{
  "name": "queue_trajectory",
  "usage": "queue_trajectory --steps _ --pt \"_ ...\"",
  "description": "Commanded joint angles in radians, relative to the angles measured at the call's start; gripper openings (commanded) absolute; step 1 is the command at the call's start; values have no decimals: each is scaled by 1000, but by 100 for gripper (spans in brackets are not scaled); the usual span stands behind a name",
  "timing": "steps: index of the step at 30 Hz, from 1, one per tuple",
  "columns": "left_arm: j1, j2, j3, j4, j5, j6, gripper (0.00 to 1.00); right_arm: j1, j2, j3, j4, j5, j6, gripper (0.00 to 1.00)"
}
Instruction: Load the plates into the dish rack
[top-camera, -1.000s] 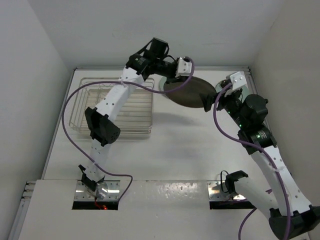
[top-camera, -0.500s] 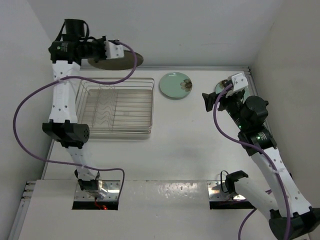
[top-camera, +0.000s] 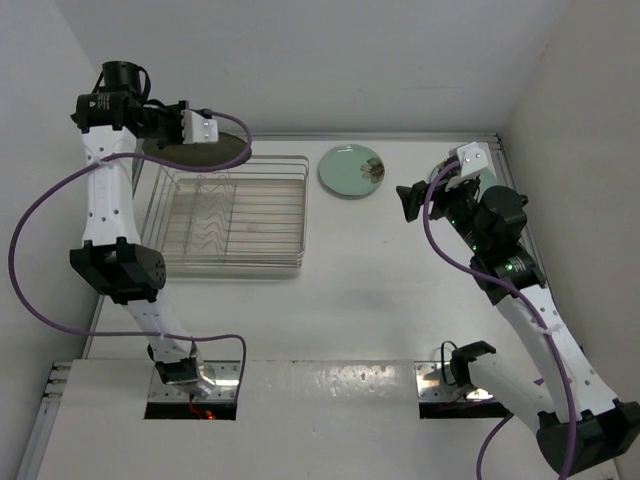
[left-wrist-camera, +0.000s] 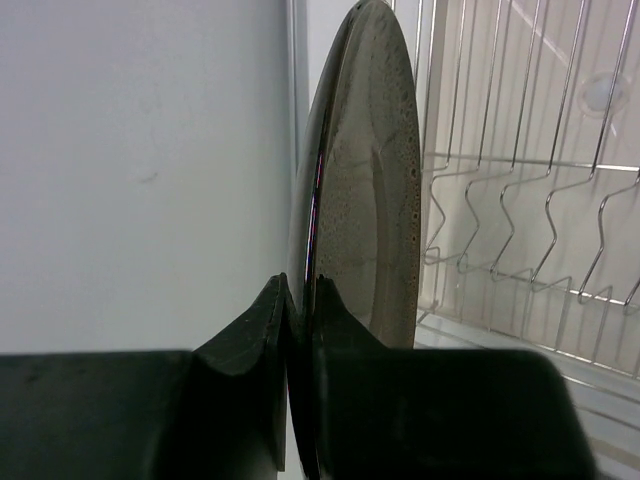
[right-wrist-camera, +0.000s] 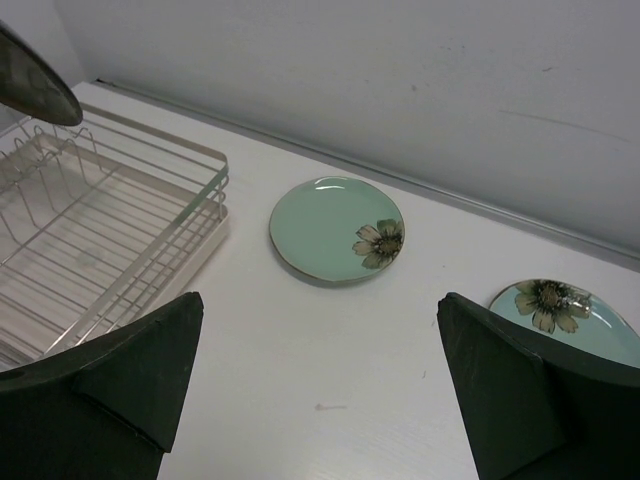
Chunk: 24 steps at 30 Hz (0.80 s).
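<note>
My left gripper (top-camera: 205, 128) is shut on the rim of the dark brown plate (top-camera: 195, 152) and holds it on edge above the far left end of the dish rack (top-camera: 235, 215). In the left wrist view the jaws (left-wrist-camera: 300, 285) pinch the plate (left-wrist-camera: 365, 180) edge-on, with the rack's wavy dividers (left-wrist-camera: 520, 215) to its right. One mint-green flower plate (top-camera: 352, 170) lies flat on the table right of the rack. My right gripper (top-camera: 408, 203) is open and empty above the table. Its wrist view (right-wrist-camera: 320, 297) shows that plate (right-wrist-camera: 337, 227) and the second mint plate (right-wrist-camera: 570, 315).
The white back wall (top-camera: 330, 70) and left wall (left-wrist-camera: 140, 170) stand close to the rack and the held plate. The rack (right-wrist-camera: 100, 230) holds nothing. Purple cables hang from both arms.
My left arm has swung the brown plate left, from above the table right of the rack to just over the rack's far left end. My right gripper has shifted slightly left.
</note>
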Motion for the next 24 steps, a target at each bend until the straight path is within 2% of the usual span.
queue_trajectory --steps 1,7,17,24 --pt "10 -56 21 138 101 113 0 -3 -5 -10 64 -15 24 99" --pt "28 -56 -75 151 101 136 0 -3 -2 -18 87 -16 42 99" --pt "38 -27 -98 225 101 135 0 -3 4 -12 86 -27 67 99" --pt "38 1 -127 243 101 190 0 -3 15 -9 98 -29 83 99"
